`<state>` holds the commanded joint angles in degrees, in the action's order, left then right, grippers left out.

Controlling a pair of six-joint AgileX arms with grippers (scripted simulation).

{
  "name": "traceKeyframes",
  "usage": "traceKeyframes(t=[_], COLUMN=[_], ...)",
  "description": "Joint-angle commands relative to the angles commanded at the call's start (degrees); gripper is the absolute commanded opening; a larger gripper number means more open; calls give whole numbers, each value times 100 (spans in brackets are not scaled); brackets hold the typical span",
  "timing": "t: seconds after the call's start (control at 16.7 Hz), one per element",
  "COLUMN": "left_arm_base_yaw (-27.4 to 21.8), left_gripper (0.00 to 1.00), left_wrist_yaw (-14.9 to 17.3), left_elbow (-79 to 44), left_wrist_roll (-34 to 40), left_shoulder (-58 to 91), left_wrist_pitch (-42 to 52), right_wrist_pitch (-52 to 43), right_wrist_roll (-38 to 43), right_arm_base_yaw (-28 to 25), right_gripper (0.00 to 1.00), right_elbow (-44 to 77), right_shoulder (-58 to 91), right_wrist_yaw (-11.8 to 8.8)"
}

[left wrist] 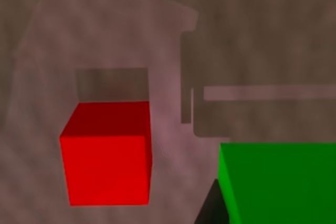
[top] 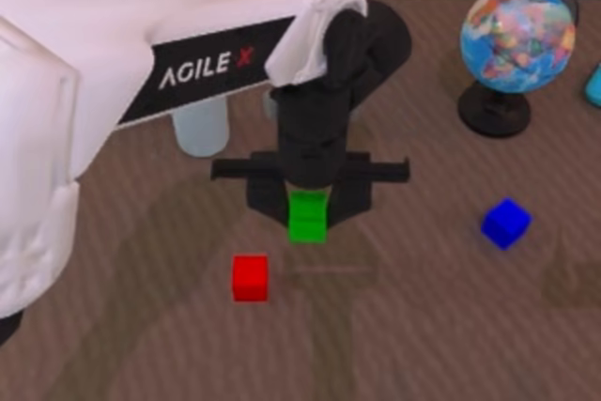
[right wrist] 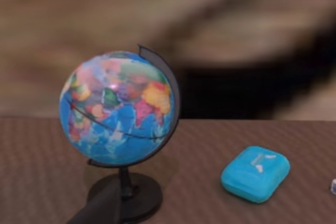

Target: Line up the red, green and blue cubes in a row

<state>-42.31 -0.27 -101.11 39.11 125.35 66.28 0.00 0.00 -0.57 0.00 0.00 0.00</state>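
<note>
My left gripper point(top: 307, 216) is shut on the green cube point(top: 307, 223) near the table's middle, and the cube seems to hang just above the surface. The left wrist view shows the green cube point(left wrist: 283, 182) close up, with one dark finger point(left wrist: 212, 209) against its side. The red cube point(top: 250, 278) lies on the table a little to the left of the green one and nearer the front. It also appears in the left wrist view point(left wrist: 105, 153). The blue cube point(top: 506, 223) sits alone at the right. My right arm is outside the top view; a dark part of my right gripper point(right wrist: 102, 205) shows before the globe.
A globe on a black stand point(top: 515, 39) is at the back right, seen too in the right wrist view point(right wrist: 118, 108). A cyan case point(right wrist: 255, 173) lies beside it. A pale bottle point(top: 200, 129) stands behind the left arm.
</note>
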Motion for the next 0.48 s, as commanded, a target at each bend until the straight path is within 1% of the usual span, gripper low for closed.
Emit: traceKeyframes(t=[0.18,0.48], left_arm_base_yaw=[-316,-332], left_gripper=[0,0], left_wrist_yaw=[-19,-19], left_elbow=[-55,-46], left_wrist_roll=[544,595], left_shoulder=[-64,-57], left_wrist_pitch=[14,8], right_wrist_pitch=[0,0], right_wrist_roll=[0,0], right_arm_base_yaw=[0,0], right_gripper=[100,100], right_elbow=[0,0], right_shoulder=[0,0], right_wrist_yaw=[0,0])
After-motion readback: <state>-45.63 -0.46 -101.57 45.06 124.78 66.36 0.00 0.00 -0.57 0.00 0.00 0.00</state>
